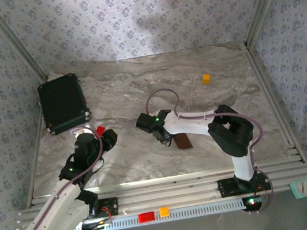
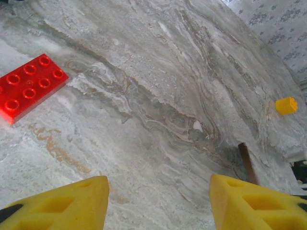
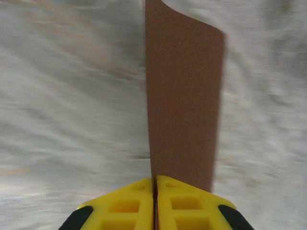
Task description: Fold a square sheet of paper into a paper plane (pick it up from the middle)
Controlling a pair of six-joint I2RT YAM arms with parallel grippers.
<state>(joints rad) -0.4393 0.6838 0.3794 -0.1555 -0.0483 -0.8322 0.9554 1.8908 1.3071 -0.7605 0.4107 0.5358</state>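
The sheet of paper, dark brown and narrow, stretches away from my right gripper, which is shut on its near edge. From above, the paper lies low over the table's middle, just off the right gripper. My left gripper hangs open over bare marble with nothing between its yellow fingers. It sits at the table's left. A sliver of the paper shows at the right of the left wrist view.
A red block lies just beside the left gripper. A black case stands at the back left. A small orange block sits at the back right. Metal rails run along the near edge.
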